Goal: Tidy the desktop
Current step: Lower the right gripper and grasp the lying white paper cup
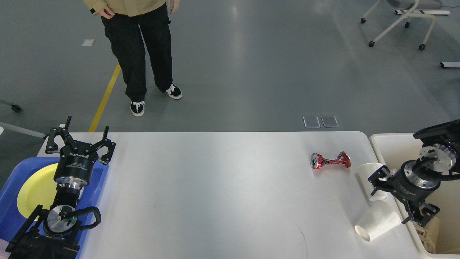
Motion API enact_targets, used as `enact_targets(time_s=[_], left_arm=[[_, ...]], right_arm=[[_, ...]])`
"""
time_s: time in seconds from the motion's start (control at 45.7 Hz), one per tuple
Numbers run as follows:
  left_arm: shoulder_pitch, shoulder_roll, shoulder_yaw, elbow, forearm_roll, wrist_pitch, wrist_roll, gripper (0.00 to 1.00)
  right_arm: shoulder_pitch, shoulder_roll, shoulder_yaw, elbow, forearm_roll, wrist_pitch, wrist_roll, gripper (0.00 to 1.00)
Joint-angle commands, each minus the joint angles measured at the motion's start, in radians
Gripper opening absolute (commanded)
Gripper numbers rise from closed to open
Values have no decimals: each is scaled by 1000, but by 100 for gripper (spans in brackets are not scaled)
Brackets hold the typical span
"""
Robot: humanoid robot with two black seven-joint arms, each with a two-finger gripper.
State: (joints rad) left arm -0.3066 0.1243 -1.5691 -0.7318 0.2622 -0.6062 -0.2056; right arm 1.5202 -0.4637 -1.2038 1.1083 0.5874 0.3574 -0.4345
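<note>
The white desktop (215,190) holds a crushed red can (330,160) at the right. Two white paper cups lie on their sides near the right edge, one farther (368,174) and one nearer (377,221). My right gripper (391,200) is open and empty. It hangs low over the desktop's right edge, between the two cups, partly in front of the farther cup. My left gripper (79,141) is open and empty, above the back edge of the blue tray (101,180) at the left.
A yellow plate (34,190) lies in the blue tray. A cream-white bin (393,144) with crumpled trash stands off the desktop's right edge, under my right arm. A person (143,54) stands beyond the desktop's far side. A wheeled chair (399,18) is at the far right.
</note>
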Motion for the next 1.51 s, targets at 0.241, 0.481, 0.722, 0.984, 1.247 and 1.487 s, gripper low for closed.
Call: enact_targets(time_s=[0.241, 0.481, 0.722, 0.984, 1.247, 1.487], left_arm=[[0, 0, 0, 0, 0, 0, 0, 96], [0, 0, 0, 0, 0, 0, 0, 96], [0, 0, 0, 0, 0, 0, 0, 96], [0, 0, 0, 0, 0, 0, 0, 96], [1, 0, 0, 0, 0, 0, 0, 96], [0, 0, 1, 0, 0, 0, 0, 96]], right_arm=[[-227, 11, 125, -180, -57, 0, 16, 96], [-299, 23, 174, -249, -86, 0, 16, 96], [-364, 48, 231, -304, -87, -1, 17, 96], [-388, 60, 237, -311, -193, -93, 16, 89], [-393, 66, 247, -301, -184, -117, 16, 59], [-374, 63, 259, -268, -170, -118, 16, 20]])
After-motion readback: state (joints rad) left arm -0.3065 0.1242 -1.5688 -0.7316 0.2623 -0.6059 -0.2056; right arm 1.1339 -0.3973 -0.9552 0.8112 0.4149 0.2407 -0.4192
